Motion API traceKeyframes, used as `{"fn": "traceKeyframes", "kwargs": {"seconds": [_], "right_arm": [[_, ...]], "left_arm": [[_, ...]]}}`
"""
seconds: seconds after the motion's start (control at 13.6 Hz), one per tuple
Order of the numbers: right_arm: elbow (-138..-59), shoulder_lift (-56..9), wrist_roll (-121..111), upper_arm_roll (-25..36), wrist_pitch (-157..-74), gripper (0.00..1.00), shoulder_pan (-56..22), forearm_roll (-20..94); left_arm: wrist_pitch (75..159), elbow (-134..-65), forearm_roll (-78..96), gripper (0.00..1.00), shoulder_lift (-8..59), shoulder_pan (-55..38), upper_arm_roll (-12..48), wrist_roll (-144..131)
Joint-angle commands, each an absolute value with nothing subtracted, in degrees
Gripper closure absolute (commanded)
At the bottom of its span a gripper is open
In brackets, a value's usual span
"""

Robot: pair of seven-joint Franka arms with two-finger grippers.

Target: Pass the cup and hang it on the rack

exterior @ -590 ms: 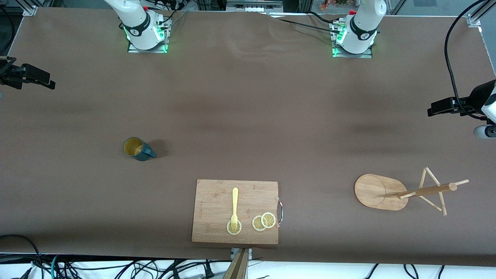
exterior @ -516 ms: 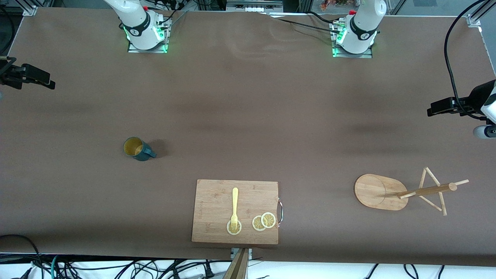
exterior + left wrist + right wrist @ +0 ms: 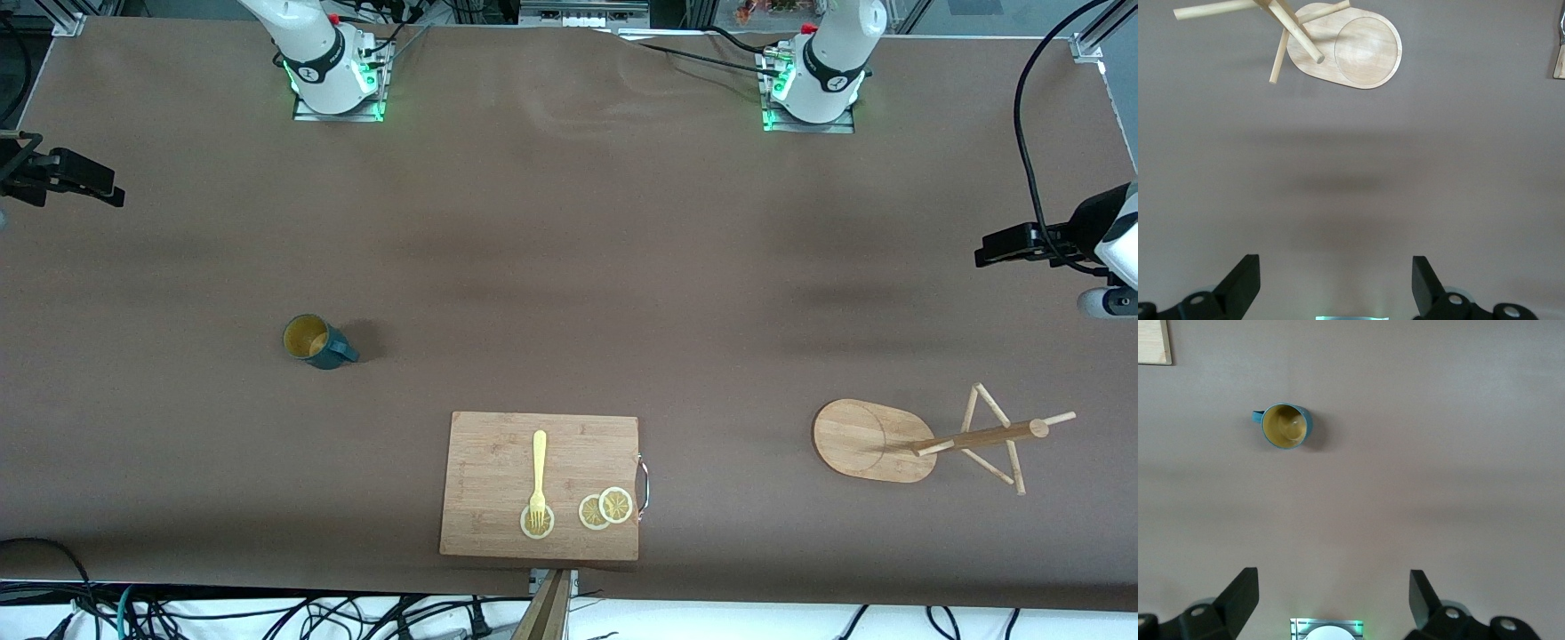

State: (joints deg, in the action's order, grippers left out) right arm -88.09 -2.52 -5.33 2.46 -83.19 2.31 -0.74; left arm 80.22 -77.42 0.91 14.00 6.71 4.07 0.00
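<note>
The dark teal cup (image 3: 316,342) stands upright on the table toward the right arm's end, its yellowish inside showing. It also shows in the right wrist view (image 3: 1286,426). The bamboo rack (image 3: 876,440) stands toward the left arm's end, with its post and peg arms (image 3: 987,436) above the oval base. It also shows in the left wrist view (image 3: 1351,50). My right gripper (image 3: 1333,593) is open and empty, high over the table's edge at its own end (image 3: 84,178). My left gripper (image 3: 1336,280) is open and empty, high over the table's edge at its own end (image 3: 1009,246).
A rectangular bamboo cutting board (image 3: 498,444) lies near the table's front edge, between cup and rack. On it are a yellow fork (image 3: 539,471) and lemon slices (image 3: 605,508). Cables hang along the table's edges.
My left gripper has hardly moved. The cup, rack and board have not moved.
</note>
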Motion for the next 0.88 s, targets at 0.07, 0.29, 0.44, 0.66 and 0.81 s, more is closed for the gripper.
{"fn": "traceKeyframes", "kwargs": {"seconds": [0.07, 0.29, 0.44, 0.66, 0.81], "right_arm": [[-88.2, -2.0, -5.4, 2.4, -82.7, 0.0, 2.3, -1.4], [-88.2, -2.1, -5.1, 2.5, -82.7, 0.0, 2.3, -1.5], [-88.6, -2.3, -5.5, 2.4, -82.4, 0.0, 2.2, -1.5], [-88.3, -5.7, -5.4, 2.3, -80.3, 0.0, 0.9, -2.4], [-88.4, -6.6, -5.4, 2.3, -79.0, 0.0, 0.4, -2.2]], "left_arm": [[79.4, -75.5, 0.0, 0.0, 14.8, 6.3, 4.2, -0.6], [79.4, -75.4, -0.1, 0.0, 14.9, 6.3, 4.2, -0.6], [79.4, -75.4, -0.4, 0.0, 14.8, 6.3, 4.3, -0.6], [79.3, -75.4, -1.7, 0.0, 14.8, 5.6, 4.4, -0.6], [79.3, -75.4, -1.7, 0.0, 14.8, 5.5, 4.4, -0.6]]}}
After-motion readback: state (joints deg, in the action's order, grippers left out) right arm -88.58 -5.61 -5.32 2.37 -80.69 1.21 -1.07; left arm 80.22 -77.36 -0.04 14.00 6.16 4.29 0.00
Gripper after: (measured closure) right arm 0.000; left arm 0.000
